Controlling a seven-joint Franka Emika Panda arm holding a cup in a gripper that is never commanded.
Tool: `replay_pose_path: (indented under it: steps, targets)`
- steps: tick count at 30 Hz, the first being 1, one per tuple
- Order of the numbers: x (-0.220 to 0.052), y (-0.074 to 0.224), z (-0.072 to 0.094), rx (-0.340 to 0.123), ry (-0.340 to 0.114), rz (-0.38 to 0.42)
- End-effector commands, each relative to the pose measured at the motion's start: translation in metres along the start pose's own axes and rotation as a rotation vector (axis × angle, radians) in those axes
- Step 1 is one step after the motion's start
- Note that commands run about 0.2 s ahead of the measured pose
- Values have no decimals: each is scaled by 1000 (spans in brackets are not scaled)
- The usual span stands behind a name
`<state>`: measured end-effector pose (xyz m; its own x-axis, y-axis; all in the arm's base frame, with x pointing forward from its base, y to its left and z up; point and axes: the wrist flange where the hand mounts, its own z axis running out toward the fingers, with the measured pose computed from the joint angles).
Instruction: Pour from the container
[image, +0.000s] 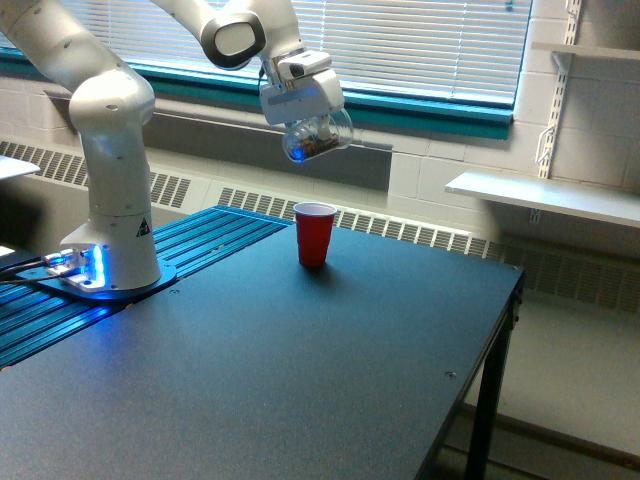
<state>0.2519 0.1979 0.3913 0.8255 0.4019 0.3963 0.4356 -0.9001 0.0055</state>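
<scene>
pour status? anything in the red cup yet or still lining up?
Done: the gripper has the clear plastic cup lifted above the table and tipped on its side. In hand: the brown pieces sit inside it; none are visibly falling. The red cup stands upright below, slightly toward the exterior view's right. Left: tip further and pour. The red cup's inside can't be seen.

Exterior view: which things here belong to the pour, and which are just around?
Part of the job:
- clear cup with brown pieces, tilted, held in the gripper
- red cup, upright on the table

Just around:
- shelf
- blinds
- floor vents
</scene>
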Motion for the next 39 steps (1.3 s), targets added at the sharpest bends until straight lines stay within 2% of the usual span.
replay_pose_path:
  steps: [1,28,39]
  targets:
    - [-17,-10,10,6,-51,-50]
    - [-35,-16,23,3,-161,-47]
    - [-47,-18,33,20,-210,-33]
